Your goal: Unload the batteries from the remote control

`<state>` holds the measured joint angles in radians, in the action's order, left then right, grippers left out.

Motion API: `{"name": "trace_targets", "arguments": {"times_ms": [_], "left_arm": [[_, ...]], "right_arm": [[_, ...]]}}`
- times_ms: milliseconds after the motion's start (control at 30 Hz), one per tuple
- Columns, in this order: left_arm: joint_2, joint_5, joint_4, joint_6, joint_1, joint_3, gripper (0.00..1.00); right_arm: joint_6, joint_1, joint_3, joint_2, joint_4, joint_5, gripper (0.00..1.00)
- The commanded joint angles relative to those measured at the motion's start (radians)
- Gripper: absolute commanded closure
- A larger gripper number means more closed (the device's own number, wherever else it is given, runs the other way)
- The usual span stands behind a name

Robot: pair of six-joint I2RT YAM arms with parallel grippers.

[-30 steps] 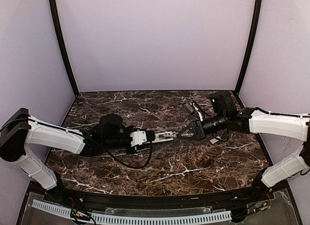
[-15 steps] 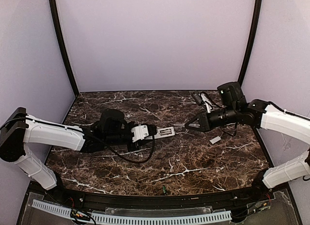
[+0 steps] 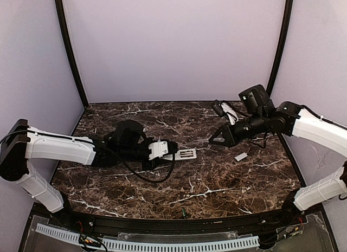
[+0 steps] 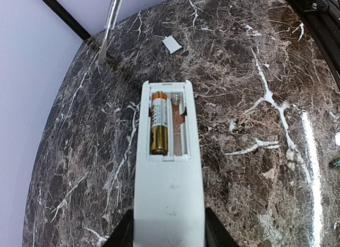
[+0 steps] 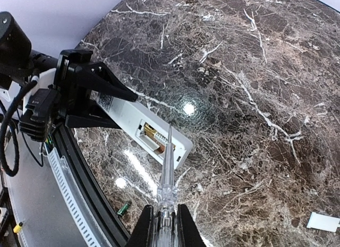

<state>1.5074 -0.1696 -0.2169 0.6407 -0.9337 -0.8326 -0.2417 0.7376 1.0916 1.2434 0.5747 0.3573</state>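
Battery compartment (image 4: 178,131) open, facing up: one battery (image 4: 158,124) in one slot, the neighbouring slot showing only its metal contact. Remote control (image 3: 185,153) held flat over the table (image 3: 217,181), left of centre. Left gripper (image 3: 171,150) clamped on its closed end. Right gripper (image 3: 221,136) closed tight on a thin clear stick tool (image 5: 166,162); tip near the remote's open end, apart from it. Small white cover piece (image 3: 241,156) flat on the marble, right of both.

Left arm (image 3: 57,148), right arm (image 3: 317,127) inward; left fingers (image 4: 124,235) half-apart, right fingers (image 5: 149,230) narrow.
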Motion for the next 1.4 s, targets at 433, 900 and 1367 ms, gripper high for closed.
{"name": "trace_targets", "arguments": {"times_ms": [433, 900, 1367], "left_arm": [[0.039, -0.104, 0.172, 0.033, -0.009, -0.063, 1.0], [0.053, -0.11, 0.186, 0.04, -0.013, -0.068, 1.0], [0.116, -0.071, 0.181, 0.061, -0.037, -0.052, 1.0]], "right_arm": [[0.237, 0.122, 0.122, 0.122, 0.209, -0.039, 1.0], [0.285, 0.151, 0.138, 0.195, 0.216, -0.061, 1.0], [0.294, 0.154, 0.134, 0.256, 0.197, -0.039, 1.0]]}}
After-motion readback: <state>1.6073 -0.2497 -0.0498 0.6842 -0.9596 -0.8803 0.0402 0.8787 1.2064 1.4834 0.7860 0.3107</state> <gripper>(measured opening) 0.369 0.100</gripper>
